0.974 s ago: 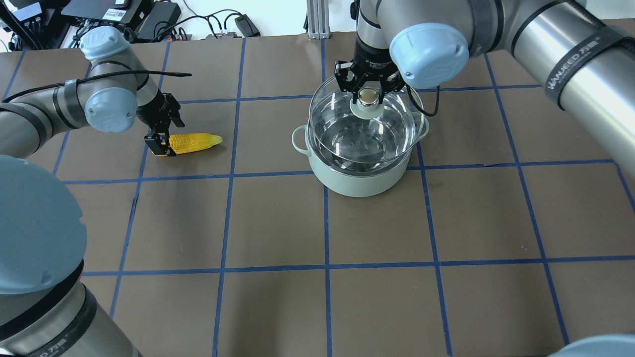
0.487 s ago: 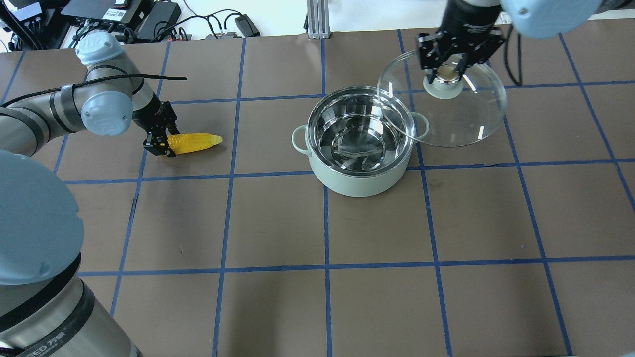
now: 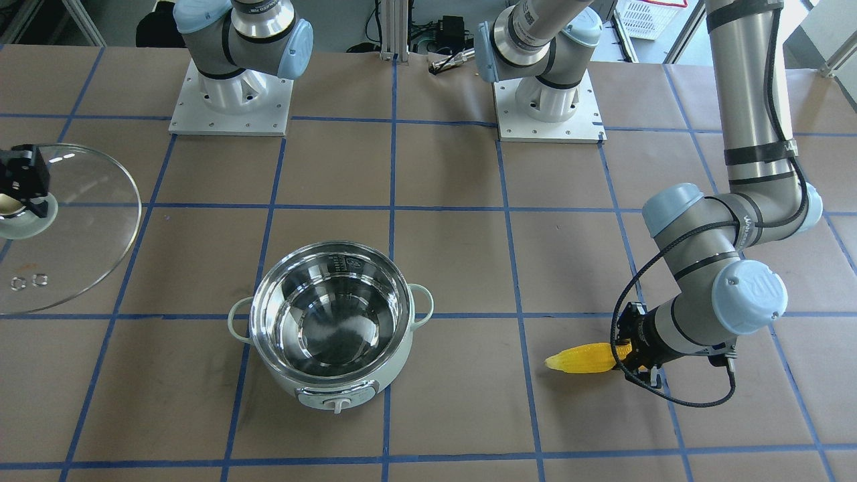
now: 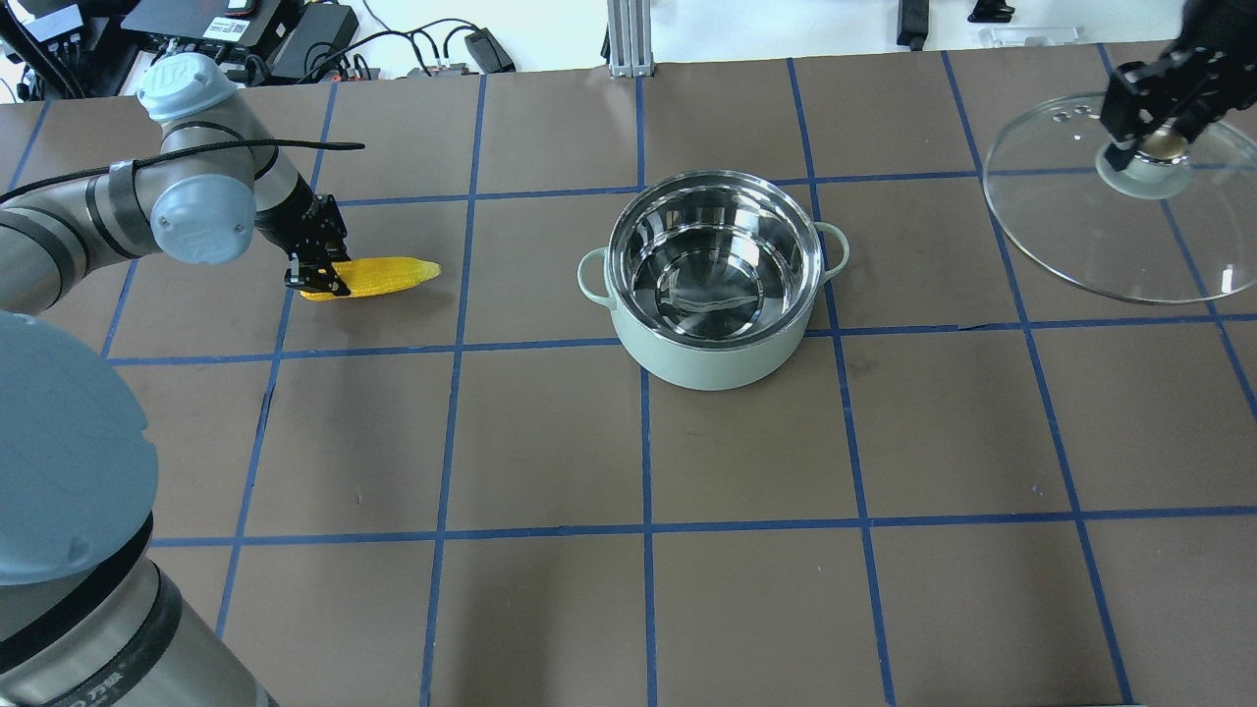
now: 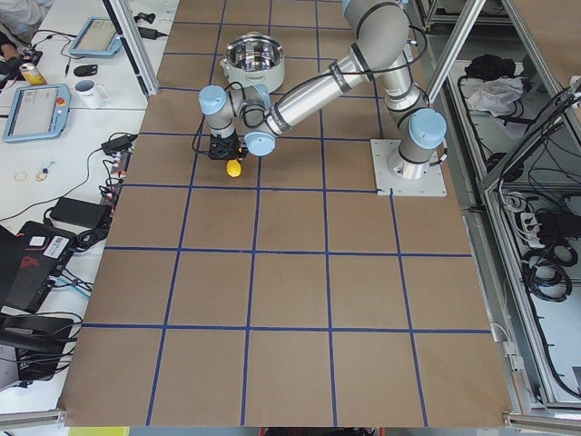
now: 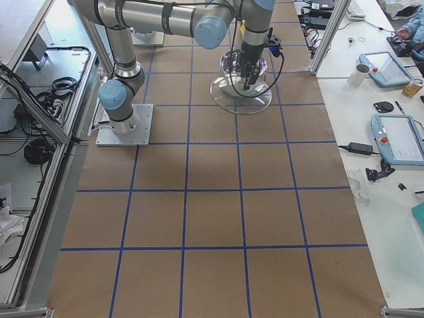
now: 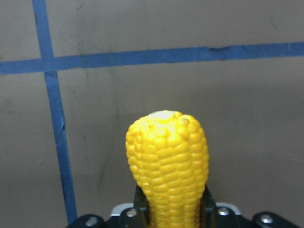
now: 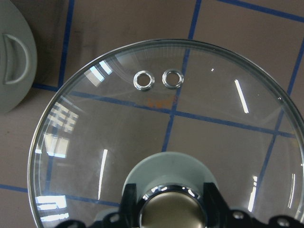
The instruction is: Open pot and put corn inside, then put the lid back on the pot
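Observation:
The mint-green pot (image 4: 722,344) stands open mid-table, its steel inside empty; it also shows in the front view (image 3: 335,391). My left gripper (image 4: 316,270) is shut on the thick end of the yellow corn (image 4: 378,276), which lies level at the table; the wrist view shows the cob (image 7: 167,161) between the fingers. My right gripper (image 4: 1151,137) is shut on the knob of the clear glass lid (image 4: 1080,245) and holds it off to the pot's right. The lid (image 8: 118,142) fills the right wrist view, and shows in the front view (image 3: 80,221).
Brown table with blue tape grid. Arm bases (image 3: 231,100) stand at the robot's side. Cables and electronics (image 4: 245,29) lie beyond the far edge. The pot's loop handle (image 4: 592,277) faces the corn side.
My right gripper has carried the lid from over the pot far out to the right. My left gripper has closed on the corn's thick end, and the corn has shifted slightly.

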